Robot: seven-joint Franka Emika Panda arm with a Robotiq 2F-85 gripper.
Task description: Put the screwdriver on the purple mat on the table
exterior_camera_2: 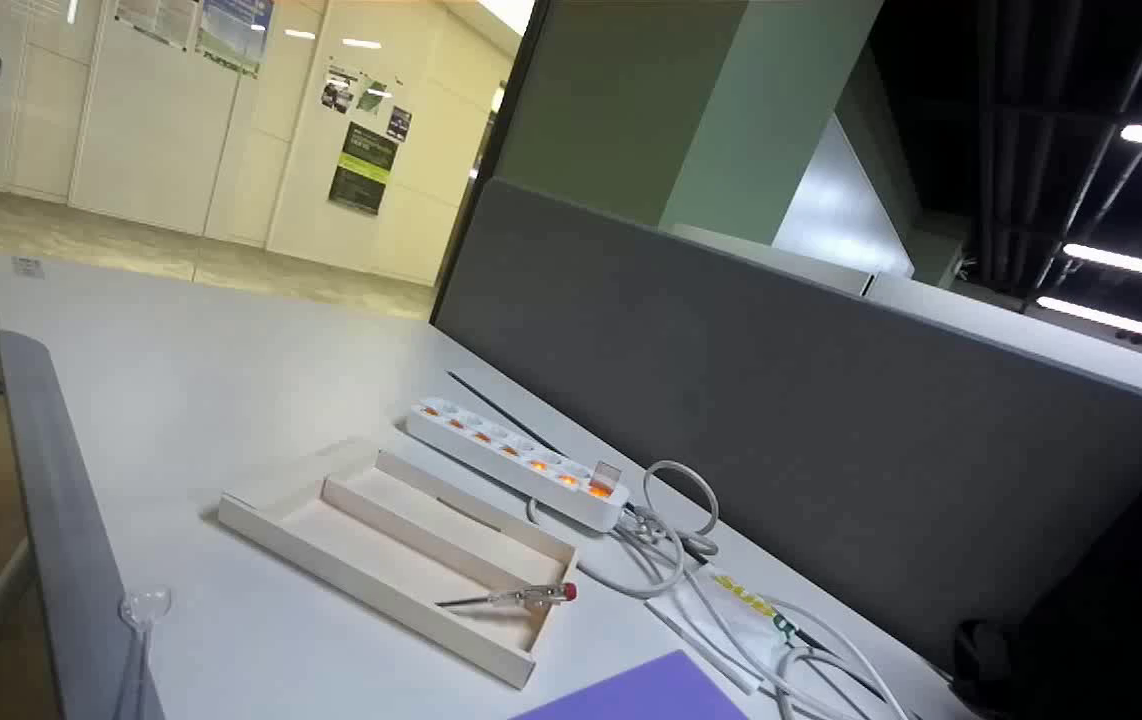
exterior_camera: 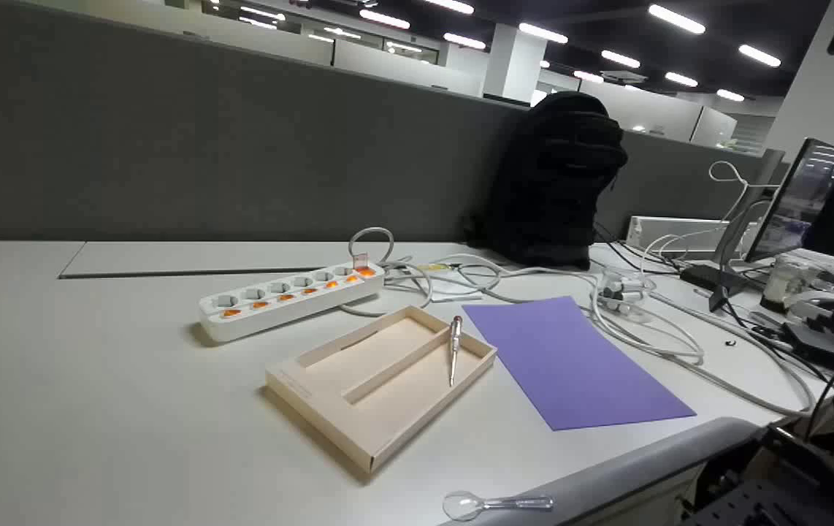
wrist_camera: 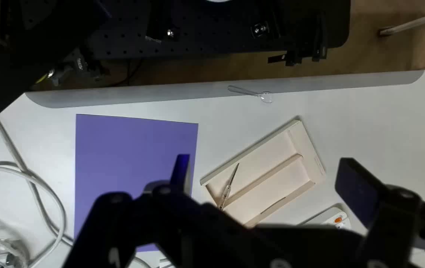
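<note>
The screwdriver [exterior_camera: 455, 347] is slim, with a clear handle, a red end and a metal shaft. It lies tilted in one compartment of the pale tray [exterior_camera: 322, 420], handle raised at the divider and end wall, in both exterior views [exterior_camera_2: 521, 597]. In the wrist view the screwdriver [wrist_camera: 229, 186] has its handle end hidden by the gripper. The purple mat [exterior_camera: 578, 365] lies flat on the table [exterior_camera: 132, 424] beside the tray; it also shows in the wrist view [wrist_camera: 134, 156]. My gripper [wrist_camera: 266, 173] is open and empty, high above the tray. It is out of both exterior views.
A white power strip [exterior_camera: 293, 310] stands behind the tray. White cables [exterior_camera: 625, 336] run behind and beside the mat. A clear plastic spoon [exterior_camera: 512, 502] lies at the table's front edge. A black backpack [exterior_camera: 556, 183] leans on the grey partition [exterior_camera: 242, 146]. A monitor [exterior_camera: 800, 197] stands beyond the cables.
</note>
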